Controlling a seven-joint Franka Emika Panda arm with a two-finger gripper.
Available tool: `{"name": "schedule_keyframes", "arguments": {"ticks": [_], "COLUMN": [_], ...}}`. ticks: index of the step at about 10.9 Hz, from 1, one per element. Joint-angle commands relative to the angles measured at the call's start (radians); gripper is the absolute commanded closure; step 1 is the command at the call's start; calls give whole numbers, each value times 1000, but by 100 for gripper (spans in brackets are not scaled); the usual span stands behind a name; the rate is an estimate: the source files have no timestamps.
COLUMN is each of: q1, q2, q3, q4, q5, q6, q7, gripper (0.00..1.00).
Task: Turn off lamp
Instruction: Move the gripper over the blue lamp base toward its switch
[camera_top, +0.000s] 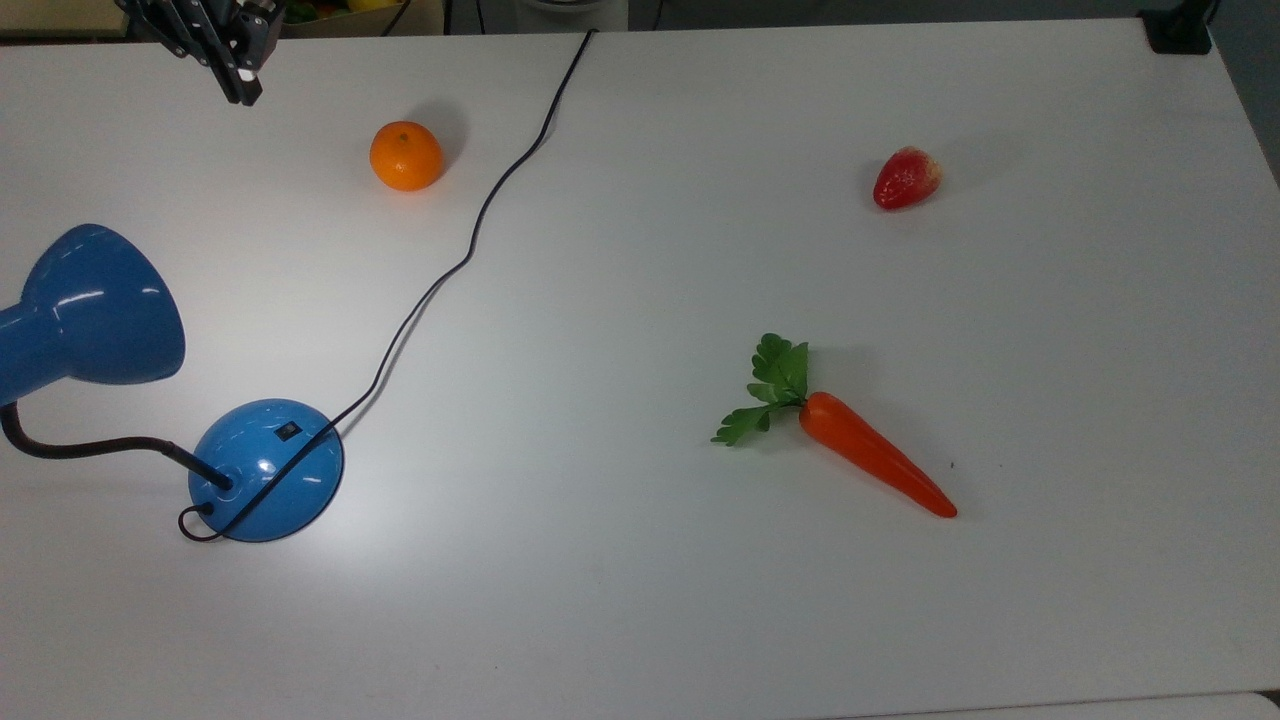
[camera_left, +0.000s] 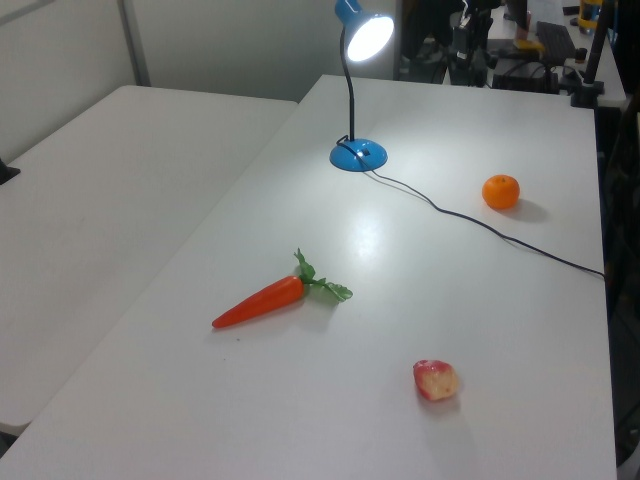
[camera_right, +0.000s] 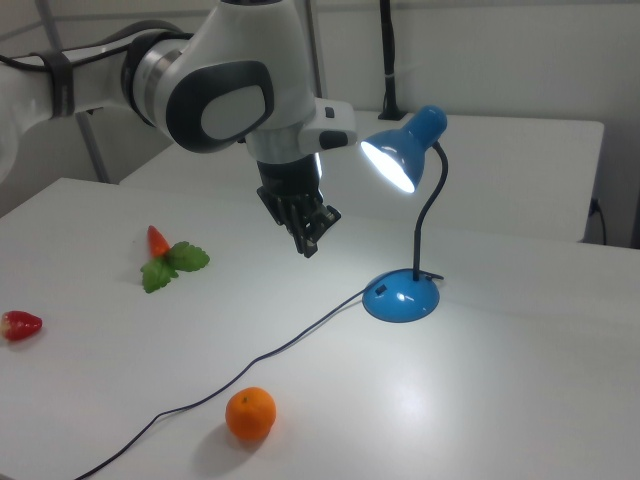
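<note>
Glossy blue lamp (camera_right: 402, 210) lit, black neck, domed base

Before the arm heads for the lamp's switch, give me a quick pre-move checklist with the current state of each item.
1. Lamp lit, so the task is pending: ok, the shade glows in the right view.
2. Switch exposed on the base: ok, but the cord drapes over the dome right beside it.
3. Gripper carrying nothing: ok; jaws shut.
4. Gripper above the table, not touching anything: ok.
5. Path to the base free: ok; orange, carrot and strawberry lie well away from the base.
6. Base flat and steady: ok.
</note>
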Motion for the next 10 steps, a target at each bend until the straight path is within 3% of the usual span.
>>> {"name": "schedule_keyframes", "arguments": {"ticks": [1,6,10], "q1": [-21,-21,-12], "q2": [21,96,98], "q3": [16,16,34], "q4": [-16,-30,-152], "q5": [31,63,73], "q6": [82,251,498], "q7": [20,27,65], "gripper": [89,92,95]}}
